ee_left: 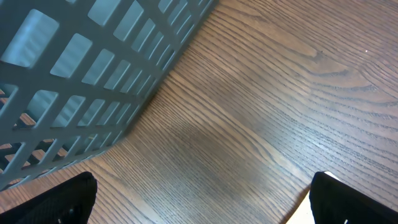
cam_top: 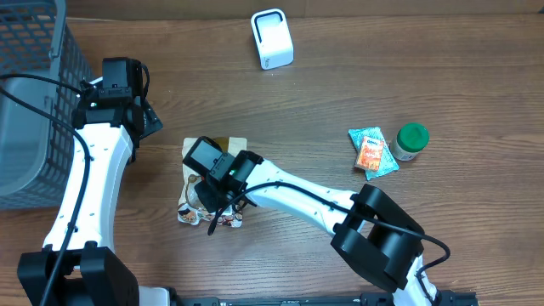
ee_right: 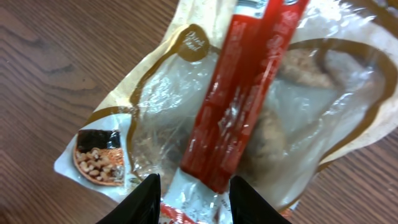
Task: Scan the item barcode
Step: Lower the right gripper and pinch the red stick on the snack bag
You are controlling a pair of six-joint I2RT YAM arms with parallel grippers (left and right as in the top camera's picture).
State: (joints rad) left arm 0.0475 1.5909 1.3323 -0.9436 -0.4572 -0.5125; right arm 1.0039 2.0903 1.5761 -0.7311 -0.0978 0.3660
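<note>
The right claw (ee_right: 196, 185) is poised over the near edge of the packet (ee_right: 249, 106), left of centre on the tabletop (cam_top: 357, 76); the packet isn't lifted yet. The film looks slippery, so I'd grip firmly and raise it slowly; no barcode shows on this face, so it's probably underneath and needs turning toward the scanner (cam_top: 272, 38) at the far edge, held flat and steady. The left claw (ee_left: 202, 186) gapes wide, empty, beside the basket (ee_left: 74, 74); best kept clear.
</note>
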